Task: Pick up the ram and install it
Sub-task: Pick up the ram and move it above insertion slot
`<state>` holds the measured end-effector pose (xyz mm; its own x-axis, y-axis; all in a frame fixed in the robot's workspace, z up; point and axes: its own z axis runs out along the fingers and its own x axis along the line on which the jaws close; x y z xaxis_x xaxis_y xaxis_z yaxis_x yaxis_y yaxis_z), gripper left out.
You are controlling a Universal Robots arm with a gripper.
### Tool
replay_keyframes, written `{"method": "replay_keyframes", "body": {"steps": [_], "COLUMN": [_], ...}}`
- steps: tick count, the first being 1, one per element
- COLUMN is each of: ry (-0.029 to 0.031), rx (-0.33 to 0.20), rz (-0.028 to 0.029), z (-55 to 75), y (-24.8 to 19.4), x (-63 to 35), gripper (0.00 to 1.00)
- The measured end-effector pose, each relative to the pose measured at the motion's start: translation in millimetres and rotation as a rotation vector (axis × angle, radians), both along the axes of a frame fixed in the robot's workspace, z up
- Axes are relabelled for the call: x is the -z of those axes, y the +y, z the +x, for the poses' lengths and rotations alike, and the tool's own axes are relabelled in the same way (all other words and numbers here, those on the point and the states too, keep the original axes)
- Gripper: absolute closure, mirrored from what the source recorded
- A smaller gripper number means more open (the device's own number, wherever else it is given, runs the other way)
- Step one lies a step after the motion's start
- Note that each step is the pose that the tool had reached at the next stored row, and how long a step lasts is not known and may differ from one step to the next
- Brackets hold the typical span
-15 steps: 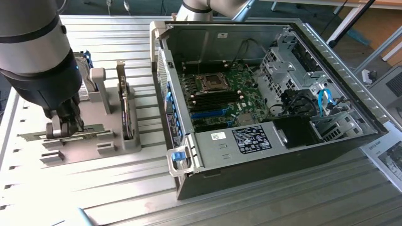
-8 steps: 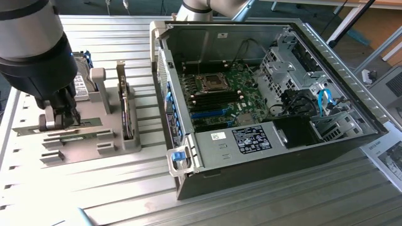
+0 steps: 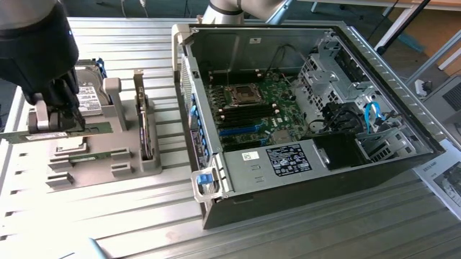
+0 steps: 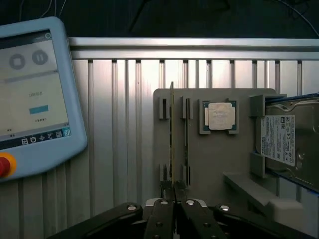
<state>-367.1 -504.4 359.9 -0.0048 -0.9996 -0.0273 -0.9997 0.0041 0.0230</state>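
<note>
The ram [image 3: 94,129] is a long thin green stick, held level a little above the grey parts holder [image 3: 108,172] on the exterior view's left. My gripper [image 3: 59,127] is shut on its middle from above. In the wrist view the ram [image 4: 172,129] shows edge-on as a thin line running away from my gripper [image 4: 173,196], over the holder plate [image 4: 209,164]. The open computer case [image 3: 303,178] lies to the exterior view's right, its motherboard [image 3: 252,110] exposed with dark memory slots beside the processor socket.
A second green stick [image 3: 90,157] sits in the holder. The holder also carries a hard drive [image 3: 90,94], an upright expansion card [image 3: 144,129] and a silver processor chip [image 4: 221,115]. A teach pendant [image 4: 35,94] lies on the ribbed aluminium table [image 3: 129,226].
</note>
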Motion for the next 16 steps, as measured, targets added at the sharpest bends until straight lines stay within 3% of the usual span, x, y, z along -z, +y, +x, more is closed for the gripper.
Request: {"method": "replay_keyframes", "body": {"steps": [10,16], "ry": [0.0,0.0], "rx": [0.0,0.0], "rz": [0.0017,0.0018], "z": [0.0,0.0], "y": [0.0,0.0], "x": [-53.3,-56.1], "gripper": [0.88,0.88]}}
